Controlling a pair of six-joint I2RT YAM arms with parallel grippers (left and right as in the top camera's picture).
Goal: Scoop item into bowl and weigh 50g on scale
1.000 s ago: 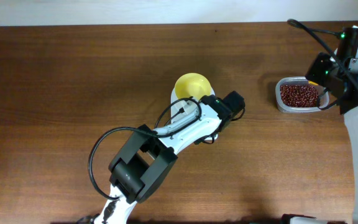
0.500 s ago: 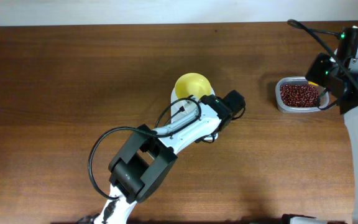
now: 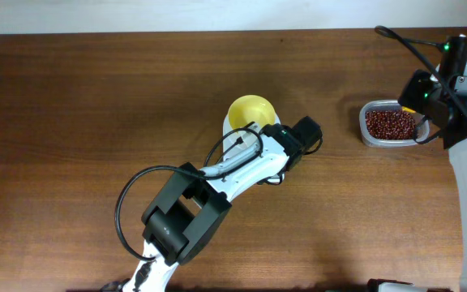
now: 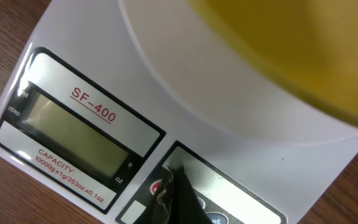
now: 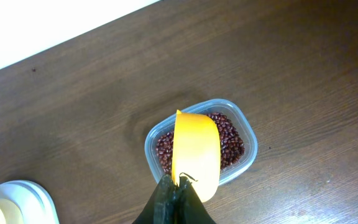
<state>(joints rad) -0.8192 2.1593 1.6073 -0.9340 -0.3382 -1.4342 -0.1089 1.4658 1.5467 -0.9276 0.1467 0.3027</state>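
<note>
The pale yellow bowl (image 3: 252,111) sits on the white scale (image 3: 235,142), mid-table. In the left wrist view the bowl (image 4: 291,56) fills the top right above the scale's platform (image 4: 185,81); its grey display (image 4: 73,127) reads blank. My left gripper (image 4: 176,186) is shut, its tip touching the scale's button panel by the red button. The beans (image 3: 390,123) lie in a clear tub (image 3: 365,130) at the right. My right gripper (image 5: 178,186) is shut on a bright yellow scoop (image 5: 196,149) held over the beans (image 5: 229,140).
The left arm (image 3: 217,182) stretches from the front edge up to the scale. The right arm's wrist and cables (image 3: 460,89) are at the far right beside the tub. A white wall edge runs along the table's back.
</note>
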